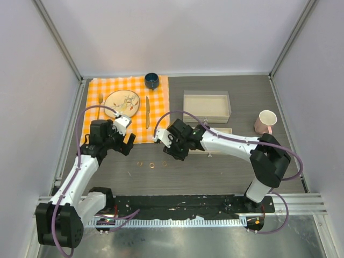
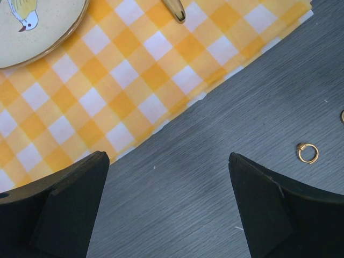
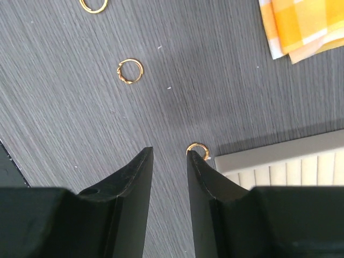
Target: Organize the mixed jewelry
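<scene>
Three small gold rings of the mixed jewelry lie in a row on the dark table (image 1: 215, 172): one (image 1: 140, 163), a second (image 1: 152, 165) and a third (image 1: 164, 164). My right gripper (image 1: 172, 155) hovers just over the third. In the right wrist view that ring (image 3: 198, 148) peeks out past the right fingertip, outside the jaws and next to the corner of a beige tray (image 3: 279, 166). The right gripper (image 3: 169, 151) is narrowly open with bare table in the gap. The other two rings (image 3: 129, 71) (image 3: 94, 4) lie farther off. My left gripper (image 2: 167, 156) stands wide open over bare table, with a ring (image 2: 307, 153) to its right.
An orange checked cloth (image 1: 107, 129) holds a plate (image 1: 122, 103), fork (image 1: 99, 102) and knife (image 1: 147, 110); a blue cup (image 1: 151, 80) sits at its far edge. A deeper beige tray (image 1: 207, 105) stands at the back right, and a pink cup (image 1: 266, 121) is farther right.
</scene>
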Robot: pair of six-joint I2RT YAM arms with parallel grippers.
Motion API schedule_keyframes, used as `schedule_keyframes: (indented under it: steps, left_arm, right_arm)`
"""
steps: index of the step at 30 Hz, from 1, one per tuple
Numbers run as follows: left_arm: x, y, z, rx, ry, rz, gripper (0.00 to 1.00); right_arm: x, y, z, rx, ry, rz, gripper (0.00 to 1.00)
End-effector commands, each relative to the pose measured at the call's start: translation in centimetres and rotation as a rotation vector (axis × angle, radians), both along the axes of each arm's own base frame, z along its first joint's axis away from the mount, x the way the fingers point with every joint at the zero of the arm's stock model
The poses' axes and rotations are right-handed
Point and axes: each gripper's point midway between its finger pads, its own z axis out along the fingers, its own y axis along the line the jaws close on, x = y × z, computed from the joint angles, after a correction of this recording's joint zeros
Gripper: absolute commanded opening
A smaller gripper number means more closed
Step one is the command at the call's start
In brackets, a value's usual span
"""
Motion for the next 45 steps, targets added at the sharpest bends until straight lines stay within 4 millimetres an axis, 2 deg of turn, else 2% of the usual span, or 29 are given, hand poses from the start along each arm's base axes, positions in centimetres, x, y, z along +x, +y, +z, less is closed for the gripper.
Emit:
schedule_keyframes:
  steps: [1,9,19,25,33,40,45]
  left_arm:
    - [1.1,0.1,0.8,0.02,-0.062,-0.013,1.0]
    - [0.9,0.1,0.0,0.022,-0.061,-0.017,1.0]
    - [1.0,0.0,0.1,0.017,-0.067,-0.013,1.0]
    - [1.1,-0.1,0.0,0.008,-0.059,-0.011,1.0]
    - [1.3,-0.1,0.4,0.002,-0.068,-0.007,1.0]
    - [1.3,-0.1,0.5,0.006,-0.07,-0.006,1.0]
    - [1.4,0.0,0.4,0.011,-0.071,-0.009,1.0]
  right_arm:
    - [1.5,1.7,1.6,0.056,-0.052,-0.038,0.37]
    - [0.7,-0.3,-0.4,-0.018,-0.017,-0.104,0.35]
    - [-0.5,-2.8,-2.9,-0.095,0.016,-0.151,0.31]
    - [-0.3,-3.2,-2.9,-0.087,0.009,-0.171,0.32]
    - [0.6,-3.4,-2.8,-0.059,0.029,-0.216,0.39]
    - [1.8,-3.4,-2.7,-0.028,0.066,-0.265,0.4]
    - [1.8,-2.9,-3.0,-0.01,0.106,-0.266,0.39]
